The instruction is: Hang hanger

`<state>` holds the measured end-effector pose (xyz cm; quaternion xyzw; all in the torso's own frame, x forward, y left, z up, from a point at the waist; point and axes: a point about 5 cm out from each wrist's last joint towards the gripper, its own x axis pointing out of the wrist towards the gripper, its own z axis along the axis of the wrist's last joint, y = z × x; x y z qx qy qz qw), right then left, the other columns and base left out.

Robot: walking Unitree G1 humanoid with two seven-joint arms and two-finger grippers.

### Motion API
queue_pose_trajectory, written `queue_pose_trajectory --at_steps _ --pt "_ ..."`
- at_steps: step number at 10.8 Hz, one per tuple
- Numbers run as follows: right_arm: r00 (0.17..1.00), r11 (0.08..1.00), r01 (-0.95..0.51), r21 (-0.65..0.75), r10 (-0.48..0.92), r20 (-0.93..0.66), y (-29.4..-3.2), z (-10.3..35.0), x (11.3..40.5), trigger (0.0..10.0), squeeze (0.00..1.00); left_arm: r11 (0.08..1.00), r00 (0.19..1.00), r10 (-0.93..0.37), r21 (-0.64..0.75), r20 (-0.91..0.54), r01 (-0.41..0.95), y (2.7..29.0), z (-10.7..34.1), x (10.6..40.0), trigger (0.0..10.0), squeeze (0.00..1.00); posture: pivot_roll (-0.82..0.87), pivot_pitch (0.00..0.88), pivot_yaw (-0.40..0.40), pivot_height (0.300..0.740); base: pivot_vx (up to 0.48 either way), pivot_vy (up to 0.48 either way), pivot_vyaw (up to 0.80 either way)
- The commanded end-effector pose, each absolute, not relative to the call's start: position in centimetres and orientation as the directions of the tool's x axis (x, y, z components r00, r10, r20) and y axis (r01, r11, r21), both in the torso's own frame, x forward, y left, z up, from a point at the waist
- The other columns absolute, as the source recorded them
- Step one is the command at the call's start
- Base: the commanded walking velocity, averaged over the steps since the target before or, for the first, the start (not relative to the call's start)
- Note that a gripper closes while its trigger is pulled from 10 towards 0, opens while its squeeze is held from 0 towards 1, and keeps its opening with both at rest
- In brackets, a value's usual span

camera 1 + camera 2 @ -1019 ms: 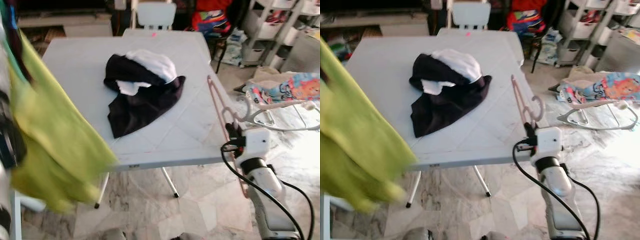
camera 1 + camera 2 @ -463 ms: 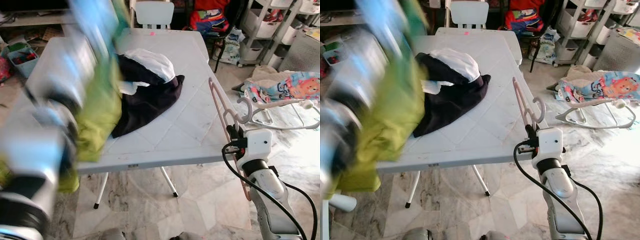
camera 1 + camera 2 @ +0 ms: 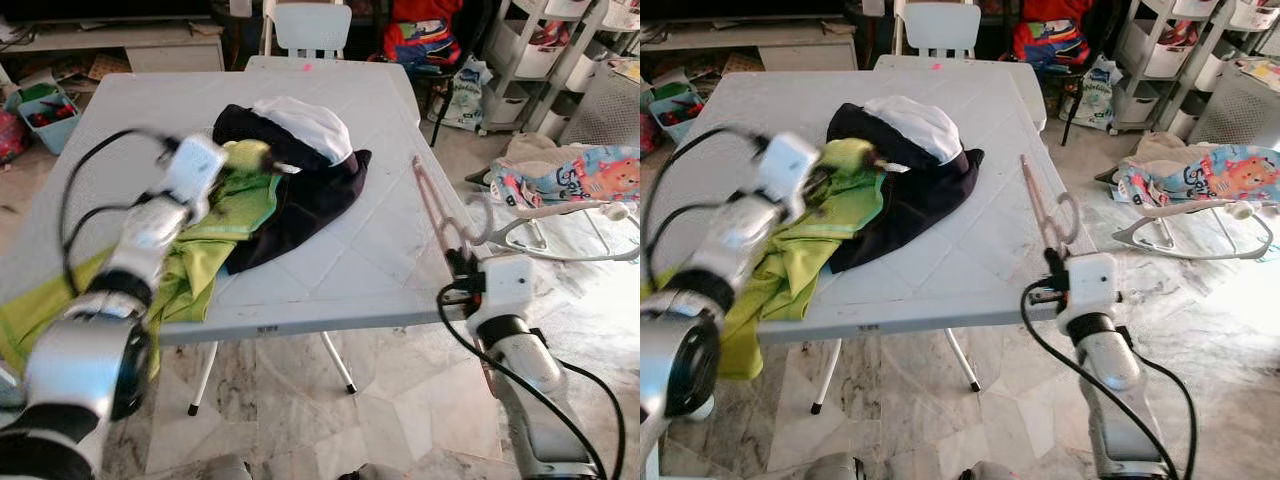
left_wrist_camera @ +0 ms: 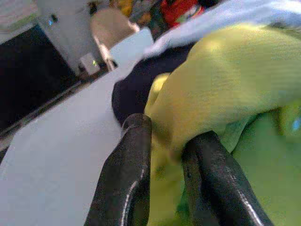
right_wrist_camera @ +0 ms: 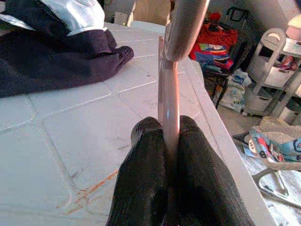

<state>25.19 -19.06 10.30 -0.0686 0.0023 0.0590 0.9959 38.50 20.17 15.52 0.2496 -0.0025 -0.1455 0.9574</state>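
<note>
A: Left side? Left gripper (image 4: 167, 155), fingers pinched on lime-green cloth garment (image 3: 215, 215), over the pale grey folding table (image 3: 330, 270), beside a dark-and-white clothes heap (image 3: 300, 170).

B: Right gripper (image 5: 169, 141) clamps the pink plastic hanger (image 3: 440, 215) at the table's right edge, marble floor (image 3: 400, 400) beyond.

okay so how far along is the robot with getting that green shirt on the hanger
Done: both pieces are picked up. The right gripper is shut on the pink hanger at the table edge. In hand: the left gripper pinches the green garment, which lies spread on the table beside the dark clothes pile. Left: the hanger isn't inside the garment, and nothing is hung.
</note>
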Motion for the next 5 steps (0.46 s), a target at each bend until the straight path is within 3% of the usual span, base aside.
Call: queue_pose_trajectory --at_steps 1,5 --pt "0.99 0.982 -0.139 -0.131 0.134 -0.043 -18.6 9.6 25.3 10.0 0.0 0.802 0.95 -0.277 0.51 -0.142 0.31 20.9 15.1 38.3 10.0 1.0 -0.14 0.0 -0.037 0.74 0.0 0.0 0.0" --pt "0.989 0.981 -0.15 -0.121 0.147 -0.037 -18.2 9.6 26.2 10.0 0.0 0.909 0.959 -0.163 0.342 -0.233 0.238 21.1 11.7 36.9 10.0 1.0 -0.1 0.0 -0.035 0.74 0.0 0.0 0.0"
